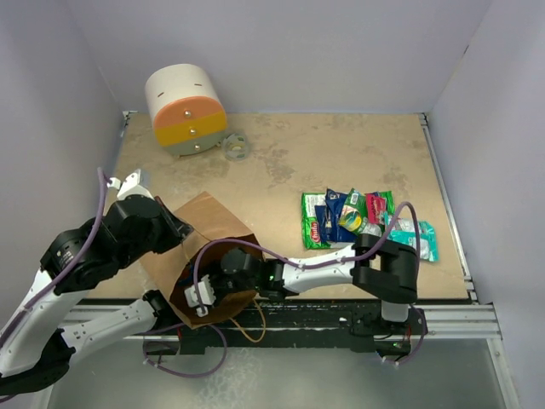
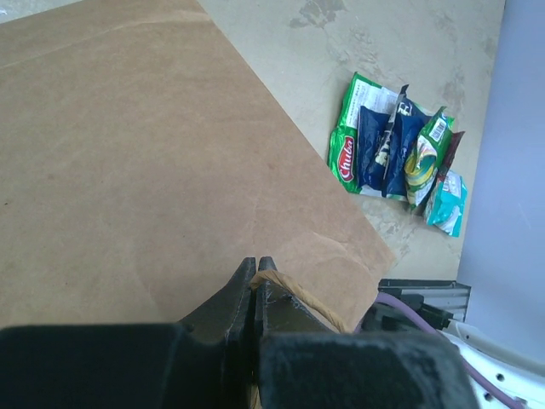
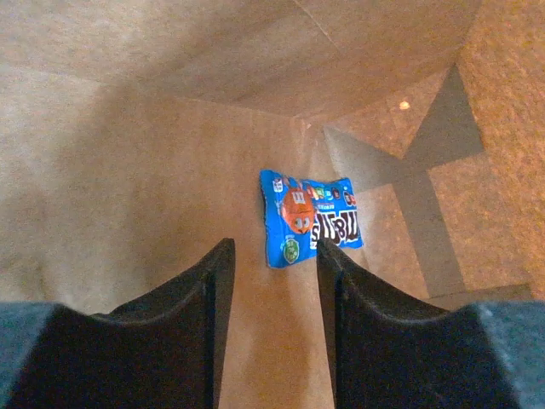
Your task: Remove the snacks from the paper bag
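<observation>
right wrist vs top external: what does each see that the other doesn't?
Right wrist only: a blue packet lying inside the paper bag, beyond the open right tool. Top external only: the pile of snacks out on the table, and the white, orange and yellow cylinder. Both: the paper bag and the right tool at its mouth.

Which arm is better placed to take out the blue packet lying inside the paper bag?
Right. The right gripper is inside the paper bag, jaws apart, aimed at the blue packet; the left gripper is shut on the bag.
</observation>
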`<action>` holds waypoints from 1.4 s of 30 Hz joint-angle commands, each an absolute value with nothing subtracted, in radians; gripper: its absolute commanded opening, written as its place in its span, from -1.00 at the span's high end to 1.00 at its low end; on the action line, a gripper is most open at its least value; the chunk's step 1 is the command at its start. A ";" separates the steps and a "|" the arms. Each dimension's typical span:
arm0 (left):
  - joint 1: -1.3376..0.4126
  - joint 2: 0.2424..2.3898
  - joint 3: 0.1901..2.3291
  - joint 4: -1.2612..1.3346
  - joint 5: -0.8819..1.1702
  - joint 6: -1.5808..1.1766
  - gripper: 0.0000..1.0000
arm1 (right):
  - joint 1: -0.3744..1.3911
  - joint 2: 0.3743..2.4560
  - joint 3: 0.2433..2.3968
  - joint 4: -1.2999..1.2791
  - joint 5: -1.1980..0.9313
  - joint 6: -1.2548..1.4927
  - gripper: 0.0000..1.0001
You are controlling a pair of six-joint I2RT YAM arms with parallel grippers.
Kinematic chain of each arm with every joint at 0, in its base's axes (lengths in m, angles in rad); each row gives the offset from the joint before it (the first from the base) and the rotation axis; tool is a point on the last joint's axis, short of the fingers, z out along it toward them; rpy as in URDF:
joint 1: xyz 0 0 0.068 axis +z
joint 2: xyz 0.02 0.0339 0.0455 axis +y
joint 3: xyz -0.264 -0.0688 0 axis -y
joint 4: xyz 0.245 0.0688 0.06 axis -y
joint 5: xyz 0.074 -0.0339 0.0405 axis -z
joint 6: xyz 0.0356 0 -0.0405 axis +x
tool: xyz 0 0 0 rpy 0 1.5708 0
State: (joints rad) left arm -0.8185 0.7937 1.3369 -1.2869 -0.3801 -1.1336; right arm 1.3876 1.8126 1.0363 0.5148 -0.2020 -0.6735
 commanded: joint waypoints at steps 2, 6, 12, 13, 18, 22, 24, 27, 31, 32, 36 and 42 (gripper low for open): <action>-0.816 0.786 1.365 -1.233 -0.359 -1.107 1.00 | 1.391 1.871 1.063 0.733 -0.163 -0.614 0.05; -0.816 0.794 1.394 -1.222 -0.355 -1.082 1.00 | 1.390 1.902 1.055 0.786 -0.183 -0.610 0.04; -0.815 0.821 1.427 -1.199 -0.332 -1.031 1.00 | 1.385 1.963 1.080 0.816 -0.161 -0.642 -0.07; -0.816 0.825 1.431 -1.199 -0.328 -1.024 1.00 | 1.382 1.975 1.089 0.812 -0.164 -0.647 -0.09; -0.816 0.828 1.436 -1.177 -0.311 -1.009 1.00 | 1.360 2.027 1.116 0.834 -0.150 -0.616 -0.14; -0.816 0.827 1.422 -1.133 -0.278 -0.999 1.00 | 1.345 2.065 1.124 0.884 -0.141 -0.599 -0.17; -0.816 0.831 1.424 -1.137 -0.269 -0.990 1.00 | 1.338 2.092 1.142 0.900 -0.126 -0.596 -0.18; -0.816 0.832 1.422 -1.138 -0.264 -0.981 1.00 | 1.324 2.131 1.181 0.904 -0.090 -0.581 -0.16; -0.816 0.840 1.433 -1.137 -0.253 -0.959 1.00 | 1.297 2.175 1.229 0.908 -0.026 -0.538 -0.07; -0.816 0.843 1.439 -1.143 -0.255 -0.954 1.00 | 1.292 2.181 1.239 0.908 -0.012 -0.529 -0.04; -0.816 0.844 1.460 -1.166 -0.282 -0.939 1.00 | 1.268 2.183 1.261 0.905 0.046 -0.508 0.21; -0.815 0.822 1.433 -1.212 -0.337 -0.955 1.00 | 1.241 2.105 1.234 0.887 0.112 -0.496 0.84</action>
State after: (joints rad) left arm -0.8185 0.8433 1.4185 -1.2057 -0.2901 -0.9581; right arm 1.2552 2.1975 1.2213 0.8501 0.0422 -0.5190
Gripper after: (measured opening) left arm 0.008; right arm 0.114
